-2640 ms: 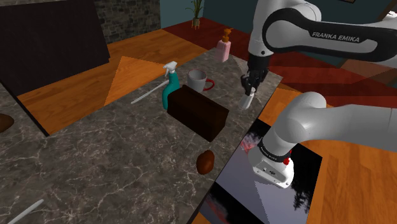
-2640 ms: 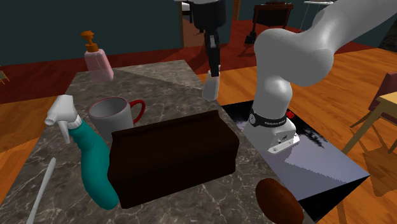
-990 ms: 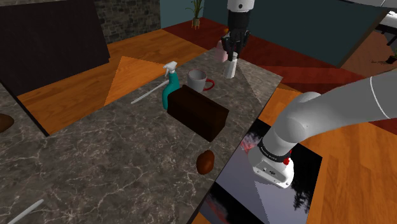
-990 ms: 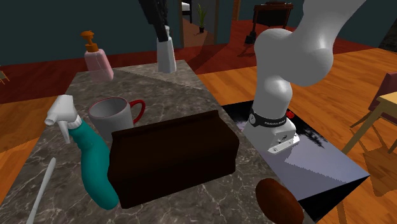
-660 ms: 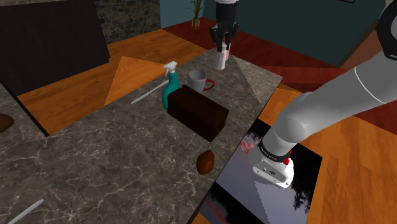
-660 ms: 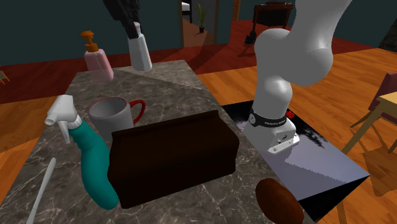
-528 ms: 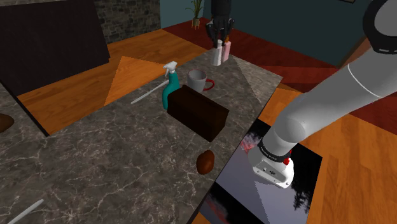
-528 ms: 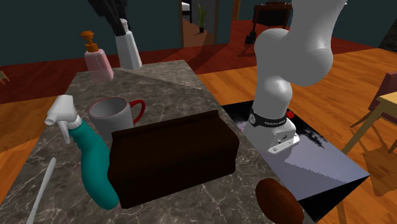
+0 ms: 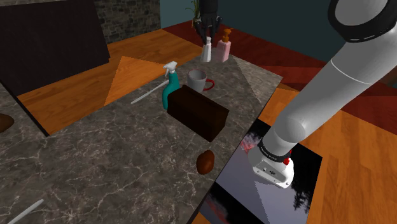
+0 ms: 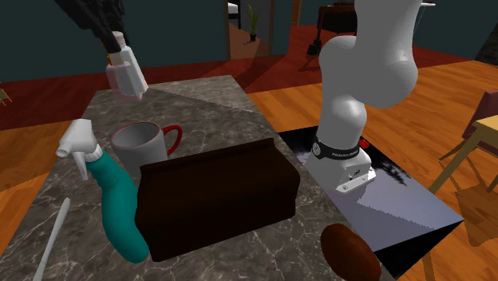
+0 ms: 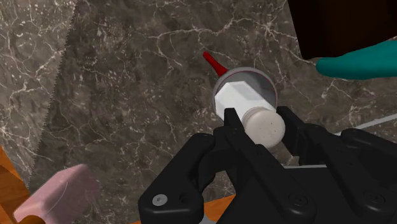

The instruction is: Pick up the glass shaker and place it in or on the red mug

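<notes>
My gripper (image 9: pixel 207 38) is shut on the pale white shaker (image 9: pixel 207 52), which hangs high above the far end of the marble counter. In the second exterior view the gripper (image 10: pixel 116 48) holds the shaker (image 10: pixel 128 74) tilted, in front of the pink soap dispenser. The mug (image 9: pixel 196 81) is grey-white with a red handle and stands upright beside the dark box. Looking along the gripper (image 11: pixel 261 126), the shaker (image 11: pixel 247 102) overlaps the mug's rim (image 11: pixel 224 79), with the red handle (image 11: pixel 213 62) sticking out past it. The mug (image 10: pixel 139 146) sits well below the shaker.
A teal spray bottle (image 9: pixel 169 89) and a dark brown box (image 9: pixel 198 112) stand close to the mug. The pink soap dispenser (image 9: pixel 223 48) is at the counter's far end. A brown oval object (image 9: pixel 205 162) lies near the counter's edge by the stand.
The gripper has carried the shaker from the counter's edge near the stand up and towards the shoulder view's left, to above the far end by the mug and soap dispenser.
</notes>
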{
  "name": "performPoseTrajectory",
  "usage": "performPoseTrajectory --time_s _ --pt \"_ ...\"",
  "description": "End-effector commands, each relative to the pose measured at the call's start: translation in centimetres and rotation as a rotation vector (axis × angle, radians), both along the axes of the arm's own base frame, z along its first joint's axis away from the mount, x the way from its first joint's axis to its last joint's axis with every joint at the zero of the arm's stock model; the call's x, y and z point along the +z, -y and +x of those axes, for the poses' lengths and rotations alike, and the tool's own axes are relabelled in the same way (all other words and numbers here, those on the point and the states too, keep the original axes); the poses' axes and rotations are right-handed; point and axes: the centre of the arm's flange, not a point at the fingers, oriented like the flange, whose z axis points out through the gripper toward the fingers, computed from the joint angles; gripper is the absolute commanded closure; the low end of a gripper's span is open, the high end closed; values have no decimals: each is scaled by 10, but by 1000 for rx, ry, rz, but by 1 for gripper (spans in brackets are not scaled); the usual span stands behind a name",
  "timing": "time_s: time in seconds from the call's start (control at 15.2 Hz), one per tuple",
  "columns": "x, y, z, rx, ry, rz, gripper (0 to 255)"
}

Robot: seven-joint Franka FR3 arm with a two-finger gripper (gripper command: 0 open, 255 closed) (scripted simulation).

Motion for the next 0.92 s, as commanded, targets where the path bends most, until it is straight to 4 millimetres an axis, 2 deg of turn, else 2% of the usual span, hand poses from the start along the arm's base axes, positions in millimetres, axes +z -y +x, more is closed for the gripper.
performPoseTrajectory --time_s 0.0,0.86 --pt "-10 -1 1 0 1 0 255" --pt "-79 -1 1 0 1 0 255"
